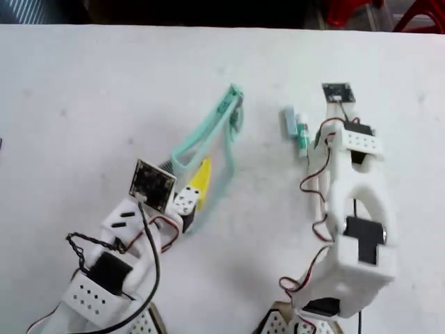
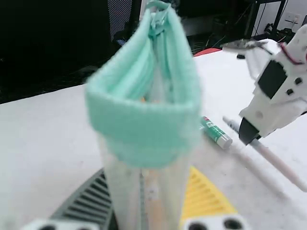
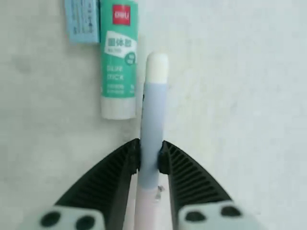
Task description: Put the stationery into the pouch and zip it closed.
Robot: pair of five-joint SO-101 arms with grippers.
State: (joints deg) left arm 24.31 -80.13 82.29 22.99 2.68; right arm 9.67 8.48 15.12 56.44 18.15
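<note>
A clear pouch with a mint-green zip rim lies open-mouthed on the table. My left gripper is shut on its near end, and in the left wrist view the pouch stands between the grey and yellow fingers. My right gripper is shut on a pale pen held low over the table. Just beside the pen's tip lie a green-and-white glue stick and a light blue eraser. In the high view the glue stick and eraser sit left of the right gripper.
The white table is bare to the left and far side. The right arm's body stretches along the right side. Dark floor and red chair legs lie beyond the far edge.
</note>
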